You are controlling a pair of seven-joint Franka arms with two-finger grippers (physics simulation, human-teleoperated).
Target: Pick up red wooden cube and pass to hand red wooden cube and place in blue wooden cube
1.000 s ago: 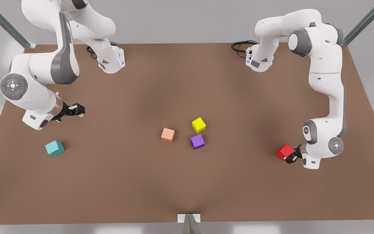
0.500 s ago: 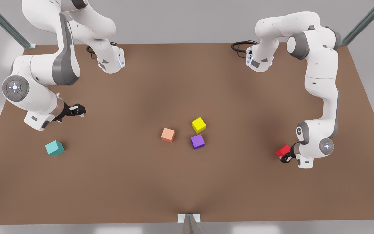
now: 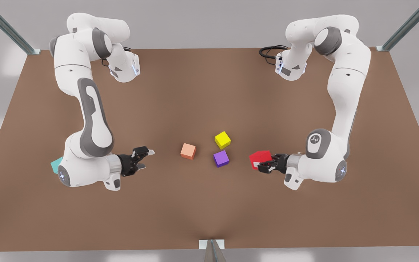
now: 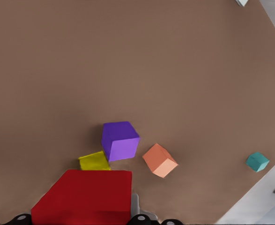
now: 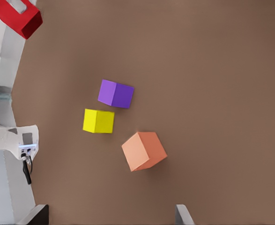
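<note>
The red cube (image 3: 260,158) is up off the table (image 3: 209,203), pinched in the left gripper (image 3: 264,167) on the front view's right, just beside the purple cube (image 3: 221,158). Across the middle, the right gripper (image 3: 142,157) waits with its fingers spread and nothing between them, pointing toward the salmon cube (image 3: 188,151).

This looks like the handover coming up. To do it well, the carrying arm should keep the red cube high enough to pass over the purple and yellow cube (image 3: 222,139) rather than nudge them, and offer two free faces to the receiver. The empty gripper should close squarely on those faces before the other lets go; releasing early would drop it among the loose cubes.

The teal cube (image 3: 54,164), the final target, peeks out behind the receiving arm's wrist, well apart from the rest, so that arm will have to swing back.

No readable brand, label or writing on the cubes; a small emblem on one arm joint is too small to make out.
</note>
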